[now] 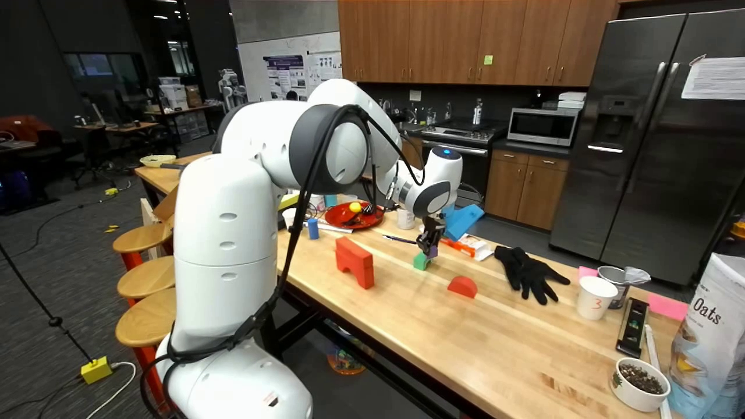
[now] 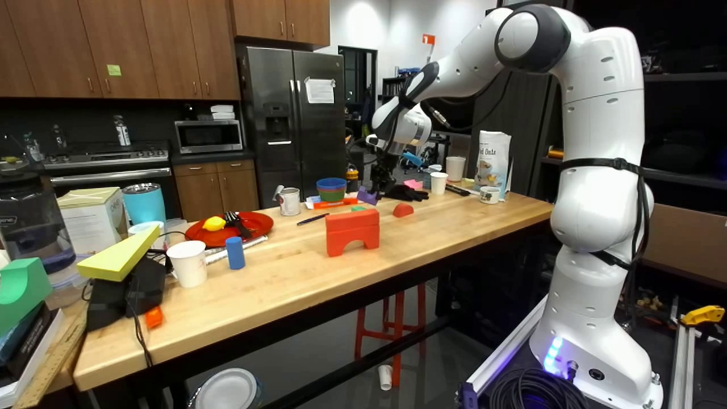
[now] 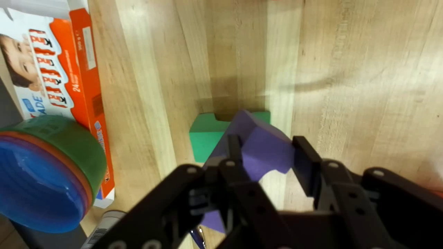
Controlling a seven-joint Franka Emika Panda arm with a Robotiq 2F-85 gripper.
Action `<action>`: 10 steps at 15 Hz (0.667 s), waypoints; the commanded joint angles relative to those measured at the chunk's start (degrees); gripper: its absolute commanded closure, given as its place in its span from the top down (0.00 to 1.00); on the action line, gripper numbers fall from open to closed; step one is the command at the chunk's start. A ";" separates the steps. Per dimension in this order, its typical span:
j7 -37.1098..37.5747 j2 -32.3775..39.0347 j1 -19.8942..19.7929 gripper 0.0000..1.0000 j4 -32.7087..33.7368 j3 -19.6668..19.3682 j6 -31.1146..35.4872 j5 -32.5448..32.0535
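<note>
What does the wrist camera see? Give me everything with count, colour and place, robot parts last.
purple block: 1, purple, centre, held
green block: 1, green, centre, partly hidden by the purple block
carton: 1, orange and white, left side
nested bowls: count unclear; blue, orange and green showing; lower left, overlapping the carton in view
container: 1, pale, bottom left, cut off
pen: 1, dark blue, bottom edge
red sliver: at least 1, red, right edge, unidentifiable
table: 1, light wood, across the view
gripper: 1, black, bottom, closed on the purple block

Purple block [image 3: 266, 154] partly hidden behind blurred fingers [image 3: 307, 162]
</note>
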 commanded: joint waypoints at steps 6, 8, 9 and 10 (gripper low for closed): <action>-1.56 3.23 -2.98 0.16 4.42 2.85 -0.91 -0.90; -2.01 3.85 -3.32 0.16 4.83 3.43 -0.94 -0.58; -2.22 4.11 -3.51 0.16 5.06 3.73 -0.99 -0.47; -2.28 4.33 -3.63 0.16 5.22 3.98 -1.04 -0.40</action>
